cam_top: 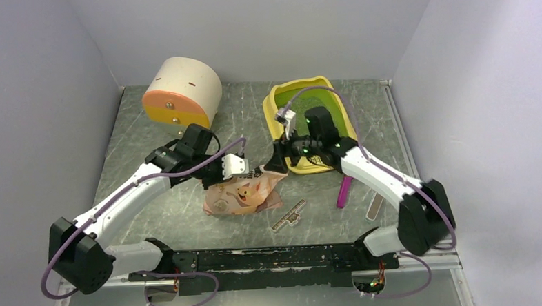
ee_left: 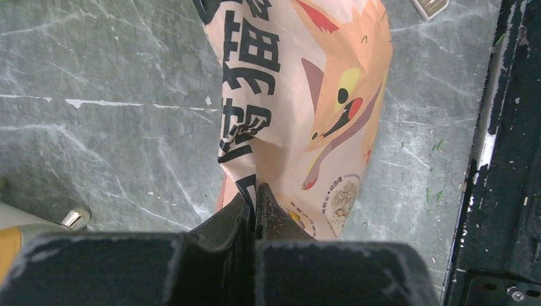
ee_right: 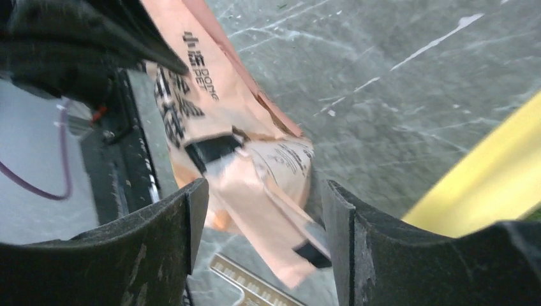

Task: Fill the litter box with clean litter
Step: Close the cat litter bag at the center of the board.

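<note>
Litter box (cam_top: 275, 111) sits slightly right of centre, just beyond the grippers. The left gripper (ee_left: 255, 191) pinches the pink bag (ee_left: 300, 95). The right gripper (ee_right: 261, 197) straddles a bag corner, fingers wide, so securing the bag is the step in hand; it likely must clamp next.

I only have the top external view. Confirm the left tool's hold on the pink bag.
Observer: Left wrist view shows the left tool shut tight on a fold of the bag.
Operator: Now report the other one.
Observer: Right wrist view: the right tool is open, a bag corner loose in its gap.
Operator: Say what lies beyond it.
Observer: The litter box rim crosses that view's right side, apart from the bag.
</note>
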Available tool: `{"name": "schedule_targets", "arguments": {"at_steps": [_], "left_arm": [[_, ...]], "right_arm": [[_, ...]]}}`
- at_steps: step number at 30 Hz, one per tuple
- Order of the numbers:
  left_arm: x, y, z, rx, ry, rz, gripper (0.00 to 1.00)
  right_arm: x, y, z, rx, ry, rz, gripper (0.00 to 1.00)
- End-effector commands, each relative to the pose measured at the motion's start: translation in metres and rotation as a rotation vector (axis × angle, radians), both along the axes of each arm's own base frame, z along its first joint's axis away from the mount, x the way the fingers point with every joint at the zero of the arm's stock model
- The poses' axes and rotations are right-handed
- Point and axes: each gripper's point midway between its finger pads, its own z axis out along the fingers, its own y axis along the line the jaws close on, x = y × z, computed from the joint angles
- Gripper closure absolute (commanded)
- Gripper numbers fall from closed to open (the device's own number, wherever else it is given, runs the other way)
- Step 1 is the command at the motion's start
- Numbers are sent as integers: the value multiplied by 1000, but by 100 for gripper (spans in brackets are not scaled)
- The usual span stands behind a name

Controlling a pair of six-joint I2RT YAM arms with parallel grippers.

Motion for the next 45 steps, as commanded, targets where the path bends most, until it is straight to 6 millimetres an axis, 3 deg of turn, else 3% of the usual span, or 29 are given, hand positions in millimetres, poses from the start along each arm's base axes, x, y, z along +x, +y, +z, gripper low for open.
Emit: {"name": "schedule_targets", "arguments": {"at_steps": [1, 6, 15, 18, 21, 25, 26, 27, 31, 36, 42, 45], "left_arm": [[-7, -4, 21, -67, -41, -14, 95], [-11, -4, 27, -75, -41, -25, 95], [-10, -8, 27, -90, -28, -23, 95], [-11, -7, 27, -91, -25, -18, 95], [-11, -7, 27, -96, -28, -16, 95], [-15, -6, 28, -103, -31, -23, 95], [-15, -6, 28, -105, -35, -22, 95], [-14, -5, 28, -105, -42, -15, 95], [-11, -1, 29, -98, -65, 15, 95], [-6, 8, 30, -69, -102, 52, 95], [8, 28, 28, 8, -184, 126, 95], [7, 16, 40, -69, -189, 102, 54]], "right_arm": [[1, -12, 31, 68, -416, 51, 30], [-33, -16, 40, 157, -679, 204, 29], [-45, 0, 48, 109, -885, 309, 37], [-50, 5, 35, 86, -877, 350, 38], [-38, 4, 13, 6, -836, 330, 37], [-24, -1, -1, -64, -851, 288, 32], [-25, 0, -5, -72, -845, 315, 34], [-27, 1, -9, -83, -829, 345, 44], [-31, -2, -16, -135, -747, 391, 90], [-40, -10, -13, -160, -718, 413, 90], [-66, -4, 2, -56, -594, 530, 100], [-67, 4, 4, -25, -539, 525, 100]]}}
